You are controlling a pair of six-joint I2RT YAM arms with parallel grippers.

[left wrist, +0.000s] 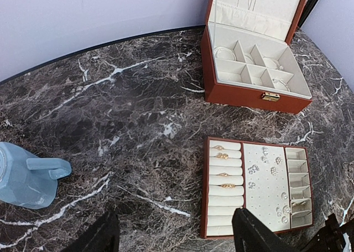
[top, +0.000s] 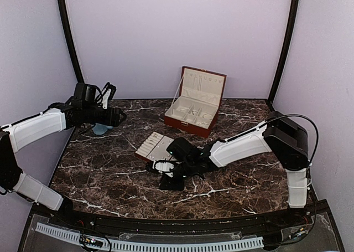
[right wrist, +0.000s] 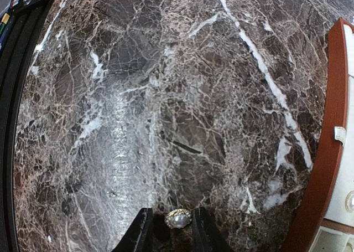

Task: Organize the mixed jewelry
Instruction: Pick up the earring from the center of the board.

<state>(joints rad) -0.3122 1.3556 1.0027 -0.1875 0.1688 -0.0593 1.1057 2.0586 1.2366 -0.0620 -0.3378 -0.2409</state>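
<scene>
A small gold-rimmed pearl piece of jewelry (right wrist: 178,218) lies on the marble between the fingers of my right gripper (right wrist: 170,216). The jaws stand narrow around it, with a dark gap on its left side. This gripper (top: 170,180) is low over the table, just in front of the flat cream-lined tray (top: 152,147). The tray (left wrist: 206,185) holds gold rings (left wrist: 222,155) on its rolls and sparkling studs (left wrist: 253,169) on its pad. My left gripper (left wrist: 174,216) hovers open and empty, high at the back left (top: 119,117).
A red-brown hinged box (left wrist: 243,97) stands open at the back, with cream compartments. A blue cup (left wrist: 25,180) sits at the back left, under my left arm. The tray's red-brown rim (right wrist: 326,152) lies close behind my right gripper.
</scene>
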